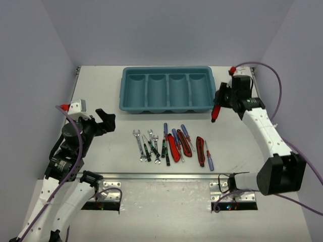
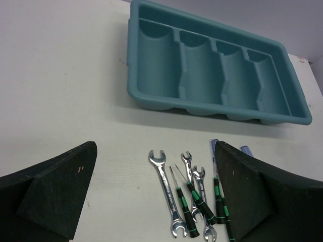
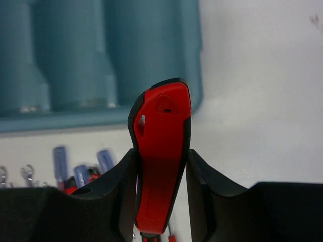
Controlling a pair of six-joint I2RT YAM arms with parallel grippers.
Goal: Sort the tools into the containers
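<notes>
From above, your right gripper (image 1: 218,107) hung just off the right end of the teal tray (image 1: 166,69). It was closed narrowly on a red-and-black utility knife (image 1: 215,113) that pointed down toward the tabletop (image 1: 101,85). The right wrist view showed the grip itself closer up than the overhead camera did. Both fingers (image 3: 123,176) pressed on the flanks of the utility knife (image 3: 161,146), and its rounded end poked out past them.

Your left gripper (image 1: 104,120) stood spread wide and held nothing, left of the tool pile. Its own camera looked between the fingers (image 2: 60,186) at the silver wrenches (image 2: 165,189) and green-black drivers (image 2: 199,199), which lay in a tangle. Only the overhead view laid out the rest of the pile: blue-handled screwdrivers (image 1: 175,136) and more utility knives (image 1: 174,148).

The tray's four compartments (image 2: 202,70) ran side by side. The overhead and left wrist views showed bare teal floors in all four. In the right wrist view, pale glints sat at one compartment's near end. They were possibly reflections, but too blurred for you to tell.
</notes>
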